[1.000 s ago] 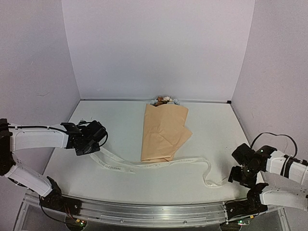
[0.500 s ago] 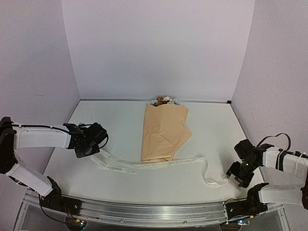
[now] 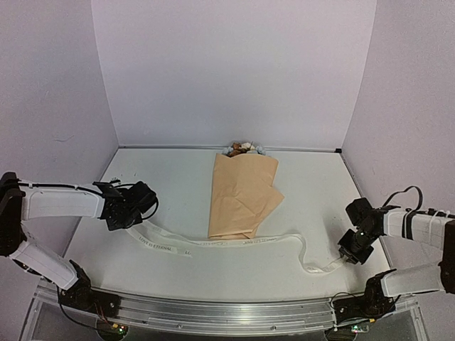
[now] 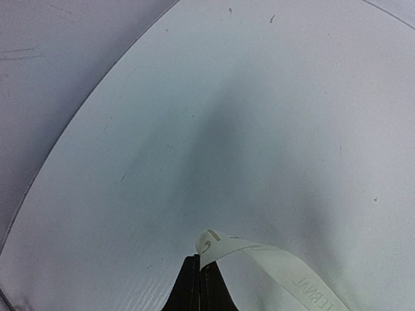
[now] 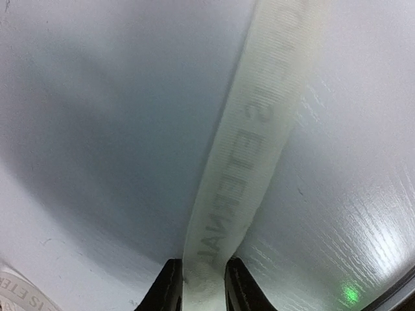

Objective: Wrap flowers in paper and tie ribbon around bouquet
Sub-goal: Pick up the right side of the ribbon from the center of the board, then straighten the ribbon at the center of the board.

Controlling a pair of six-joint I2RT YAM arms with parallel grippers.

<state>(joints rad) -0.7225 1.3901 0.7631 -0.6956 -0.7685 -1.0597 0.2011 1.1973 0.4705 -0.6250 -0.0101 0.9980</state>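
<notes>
Top external view shows the bouquet (image 3: 243, 192) lying flat on the white table (image 3: 163, 177), in the middle and toward the far wall. Its peach-tan paper (image 3: 231, 213) is folded around the stems, and only the heads of the flowers (image 3: 243, 148) come out at the far end, close to the wall. The narrow end of the paper points toward the arms.

The ribbon (image 3: 213, 243) lies on the table in one long line from left to right. It touches the near tip of the paper or passes under it; I cannot tell which. It is not tied around the bouquet. To the right of the paper it makes a small loop and then runs on to the right arm.

The left gripper (image 3: 134, 222) is low over the table, well to the left of the bouquet. In the left wrist view its dark fingers (image 4: 191, 288) are pressed together and pinch a fold partway along the ribbon (image 4: 279, 269), which curls over their tips.

The right gripper (image 3: 347, 257) is near the right edge of the table, at the right end of the ribbon. In the right wrist view the ribbon (image 5: 253, 149) goes between the two fingers (image 5: 170, 285), which touch it on both sides, so this gripper (image 5: 202, 285) pinches it too. The dark lettering on the ribbon is blurred in this view. A metal rail (image 3: 227, 309) runs along the near edge of the table.
</notes>
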